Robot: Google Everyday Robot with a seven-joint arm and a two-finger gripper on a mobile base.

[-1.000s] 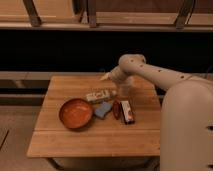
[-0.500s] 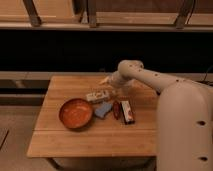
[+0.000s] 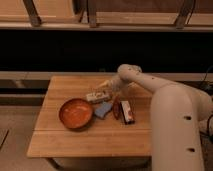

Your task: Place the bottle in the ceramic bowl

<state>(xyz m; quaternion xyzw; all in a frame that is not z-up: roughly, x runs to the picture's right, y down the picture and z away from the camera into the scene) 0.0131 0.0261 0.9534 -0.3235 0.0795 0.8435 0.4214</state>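
Note:
The bottle [image 3: 97,96] is a small whitish one with a printed label, lying on its side near the middle of the wooden table [image 3: 65,140]. The ceramic bowl [image 3: 76,113] is round and orange-red with nothing in it, and stands just left and in front of the bottle. My gripper [image 3: 104,85] reaches in from the right on a white arm. It hangs just above and behind the bottle, open, with nothing between its fingers.
A blue item [image 3: 103,109] lies right of the bowl, in front of the bottle. A flat black-red-white package [image 3: 127,111] and a dark reddish item [image 3: 116,107] lie to the right. My white body [image 3: 180,130] stands at the table's right side. A dark shelf runs behind.
The gripper has come down and slightly left, ending closer to the bottle. The bottle, the bowl and the other items have not moved.

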